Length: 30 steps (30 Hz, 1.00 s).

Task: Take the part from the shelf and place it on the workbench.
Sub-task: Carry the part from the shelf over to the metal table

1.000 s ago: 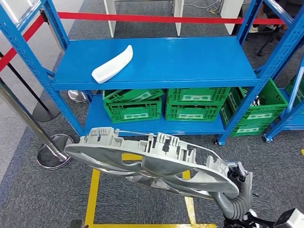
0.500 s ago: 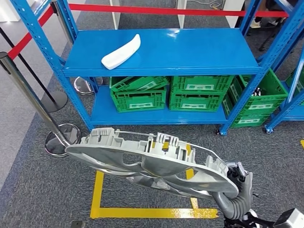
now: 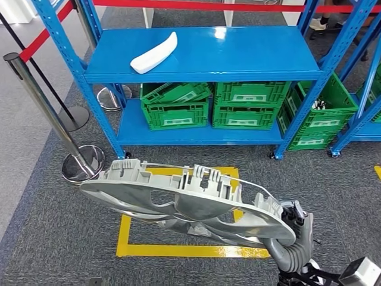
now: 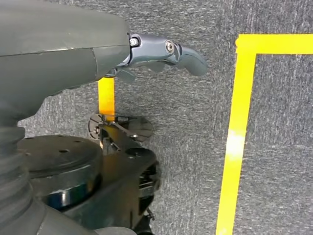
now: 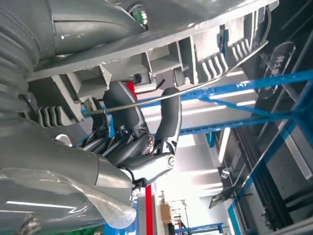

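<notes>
Here, your right robot hand [image 3: 294, 229] grips the long grey plastic part [image 3: 189, 199] by one end, clear of the shelf [image 3: 202, 56]; judged stiff, light but unwieldy, so support its ribbed frame, while the left robot hand [image 4: 162, 51] hangs empty.

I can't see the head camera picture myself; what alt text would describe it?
A long grey plastic part is held across the foreground by the robot's right hand. Beyond it, yellow floor tape marks grey carpet before a blue shelf carrying a white curved piece, with green crates below.
</notes>
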Available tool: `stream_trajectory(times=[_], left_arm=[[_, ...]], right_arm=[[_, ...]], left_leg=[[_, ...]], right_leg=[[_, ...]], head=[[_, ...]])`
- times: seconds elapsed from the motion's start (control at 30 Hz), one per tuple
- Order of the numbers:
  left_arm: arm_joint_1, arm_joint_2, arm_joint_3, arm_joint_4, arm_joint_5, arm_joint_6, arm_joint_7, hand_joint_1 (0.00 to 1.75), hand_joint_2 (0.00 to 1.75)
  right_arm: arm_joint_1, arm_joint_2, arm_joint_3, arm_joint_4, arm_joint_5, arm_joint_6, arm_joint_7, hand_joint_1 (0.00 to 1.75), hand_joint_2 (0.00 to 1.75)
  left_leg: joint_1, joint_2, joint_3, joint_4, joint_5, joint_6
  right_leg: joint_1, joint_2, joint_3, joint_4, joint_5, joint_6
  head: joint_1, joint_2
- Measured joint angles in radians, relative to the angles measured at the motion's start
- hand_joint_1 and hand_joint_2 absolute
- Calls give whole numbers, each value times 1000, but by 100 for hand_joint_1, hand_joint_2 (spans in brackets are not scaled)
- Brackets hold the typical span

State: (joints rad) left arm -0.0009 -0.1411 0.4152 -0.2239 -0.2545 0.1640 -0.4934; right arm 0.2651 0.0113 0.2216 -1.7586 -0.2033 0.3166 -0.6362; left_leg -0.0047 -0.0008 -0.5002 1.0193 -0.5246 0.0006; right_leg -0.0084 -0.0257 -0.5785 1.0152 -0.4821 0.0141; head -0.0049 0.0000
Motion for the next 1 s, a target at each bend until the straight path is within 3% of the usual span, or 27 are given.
stream_trajectory(times=[0.07,0.1,0.17,0.23,0.27,0.3,0.33,0.4,0.47,0.5,0.53,0.6,0.63,0.67,0.73,0.77,0.8,0.83,0.87,0.9,0.93,1.0], left_arm=[[1,0,2,0,-4,0,-1,0,175],[1,0,3,0,-5,0,-1,0,175],[1,-1,4,0,-6,0,-1,0,175],[-1,-2,6,0,-7,0,-1,0,175],[-1,-2,8,0,-8,-1,-1,0,175],[-1,-2,10,0,-10,-1,-1,0,175],[-1,-2,12,0,-12,-2,-1,0,175],[-3,-2,14,0,-16,-4,-1,0,175],[-8,-3,16,0,-20,-5,-2,0,175],[-9,-3,18,0,-23,-6,-3,0,175],[-10,-3,19,0,-25,-6,-3,0,175],[-6,-1,20,0,-27,-6,-4,0,175],[-4,0,21,0,-28,-6,-5,0,175],[-3,0,21,0,-28,-6,-5,0,175],[-2,0,21,0,-29,-6,-6,0,175],[-3,0,21,0,-29,-6,-6,0,175],[-4,-1,22,0,-29,-6,-6,0,175],[-4,-1,22,0,-29,-5,-6,0,175],[-4,-1,22,0,-29,-5,-6,0,175],[-3,-2,22,0,-29,-5,-6,0,175],[-4,-2,22,-1,-30,-5,-7,0,175],[-7,-2,22,-2,-32,-5,-8,0,175]], right_arm=[[-1,0,0,0,1,0,0,175,175],[-1,0,0,0,1,0,0,175,175],[-1,0,0,1,1,0,0,175,175],[-2,0,0,2,1,0,0,175,175],[-2,0,0,3,1,0,0,175,175],[-2,0,0,4,2,0,1,175,175],[-2,0,0,4,2,0,1,175,175],[-2,0,0,5,4,0,0,175,175],[-3,0,0,5,6,0,0,175,175],[-2,0,0,6,8,0,0,175,175],[-2,0,0,6,9,0,0,175,175],[-3,0,1,7,10,0,0,175,175],[-4,0,1,7,11,0,0,175,175],[-4,1,1,7,11,0,-1,175,175],[-3,1,1,7,12,0,-1,175,175],[-2,1,1,7,12,0,-1,175,175],[-3,1,1,8,12,0,0,175,175],[-3,1,1,8,13,-1,0,175,175],[-3,1,1,8,13,-1,0,175,175],[-3,1,1,8,14,-2,0,175,175],[-3,1,1,7,14,-2,0,175,175],[-3,1,1,6,15,-4,1,175,175]], left_leg=[[-2,-1,-4,-17,6,12],[-1,1,-10,-22,14,20],[2,3,-28,-31,34,37],[-1,3,-51,-29,53,45],[-3,3,-63,-28,63,45],[-6,1,-76,-27,73,45],[-8,-3,-89,-26,84,44],[-9,-17,-115,-21,104,39],[-11,-35,-137,-16,125,32],[-10,-45,-143,-16,138,28],[-10,-55,-148,-18,151,23],[-10,-69,-159,-19,163,11],[-10,-62,-167,-6,142,5],[-9,-50,-176,24,99,-1],[-2,-22,-193,142,-18,-12],[3,-16,-199,210,-54,-17],[8,-13,-198,262,-63,-22],[12,-11,-186,288,-46,-26],[16,-7,-159,278,-15,-29],[19,1,-117,233,14,-31],[20,18,-62,161,23,-32],[14,47,29,17,-1,-22]], right_leg=[[-1,-2,-10,-1,14,11],[-2,0,-17,3,7,16],[-3,9,-43,56,-56,22],[-3,18,-76,175,-147,25],[-3,20,-85,234,-172,26],[-3,21,-82,268,-173,25],[-2,23,-64,270,-153,23],[-2,39,20,172,-91,14],[-2,81,125,22,-82,5],[-2,96,153,-27,-90,3],[0,98,165,-52,-98,1],[-2,74,147,-55,-85,-5],[-3,60,137,-55,-76,-12],[-6,45,124,-55,-66,-19],[-5,17,101,-54,-44,-26],[-4,2,90,-52,-34,-26],[-4,-12,77,-47,-24,-24],[-4,-26,62,-41,-15,-23],[-4,-38,44,-33,-8,-21],[-4,-50,27,-24,-1,-18],[-3,-60,13,-15,4,-14],[-2,-80,-3,-4,15,-2]], head=[[0,0],[0,0],[3,0],[5,0],[5,0],[5,0],[5,0],[5,0],[4,0],[4,0],[4,0],[5,0],[3,0],[0,0],[-5,0],[-6,0],[-6,0],[-7,0],[-7,0],[-7,0],[-7,0],[-7,0]])
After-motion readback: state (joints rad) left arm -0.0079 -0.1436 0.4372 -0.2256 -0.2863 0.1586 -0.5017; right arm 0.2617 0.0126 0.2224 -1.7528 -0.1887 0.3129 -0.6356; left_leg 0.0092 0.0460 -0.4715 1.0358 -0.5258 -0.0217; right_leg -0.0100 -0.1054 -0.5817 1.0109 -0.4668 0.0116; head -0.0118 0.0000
